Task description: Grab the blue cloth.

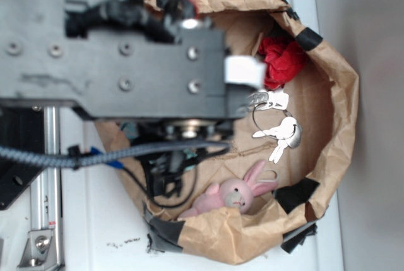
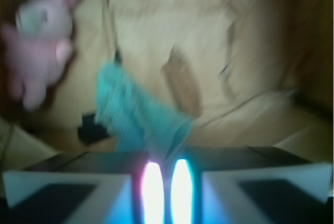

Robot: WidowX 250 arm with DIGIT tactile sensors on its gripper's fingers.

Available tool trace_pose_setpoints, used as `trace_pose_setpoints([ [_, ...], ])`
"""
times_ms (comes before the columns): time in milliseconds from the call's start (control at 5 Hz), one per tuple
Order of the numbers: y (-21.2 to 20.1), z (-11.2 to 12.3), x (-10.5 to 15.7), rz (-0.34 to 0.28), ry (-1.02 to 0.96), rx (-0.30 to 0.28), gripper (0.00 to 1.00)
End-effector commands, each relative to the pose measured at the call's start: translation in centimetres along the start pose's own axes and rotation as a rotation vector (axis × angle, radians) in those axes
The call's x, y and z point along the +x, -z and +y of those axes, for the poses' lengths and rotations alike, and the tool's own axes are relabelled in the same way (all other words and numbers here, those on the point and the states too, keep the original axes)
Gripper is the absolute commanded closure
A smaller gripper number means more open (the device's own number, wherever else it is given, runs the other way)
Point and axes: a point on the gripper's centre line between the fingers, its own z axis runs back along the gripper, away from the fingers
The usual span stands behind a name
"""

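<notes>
In the wrist view the blue cloth (image 2: 133,114) is seen hanging slantwise over the paper-lined floor (image 2: 250,51), its lower corner pinched between the nearly closed fingertips (image 2: 152,187) of the gripper (image 2: 167,190). Its long axis is stretched away up-left, toward the pink bunny (image 2: 39,36)

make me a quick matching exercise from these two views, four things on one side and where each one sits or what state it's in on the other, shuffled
Things:
1. blue cloth
2. pink plush bunny
3. red cloth
4. keys

Places or states:
A. bunched at the bag's far rim in the exterior view
B. one end pinched between the gripper fingertips
C. on the bag floor between red cloth and bunny
D. against the bag's near wall in the exterior view

Pairs: 1-B, 2-D, 3-A, 4-C
</notes>
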Motion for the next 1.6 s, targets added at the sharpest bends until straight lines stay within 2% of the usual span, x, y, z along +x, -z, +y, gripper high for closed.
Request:
trace_pose_setpoints([
  [0,-0.8,-1.0,0.7,-0.073,0.015,0.02,0.0],
  [200,1.0,-0.3,0.8,-0.043,0.024,-0.021,0.0],
  [400,4.3,0.3,0.8,-0.02,0.07,-0.139,0.0],
  [800,9.9,-3.6,2.2,0.022,0.119,-0.226,0.0],
  [1000,10.4,-5.8,2.4,0.018,0.177,-0.334,0.0],
  [1200,9.8,-7.4,0.8,0.056,0.235,-0.334,0.0],
  [1400,9.4,-7.3,-0.7,0.082,0.236,-0.308,0.0],
])
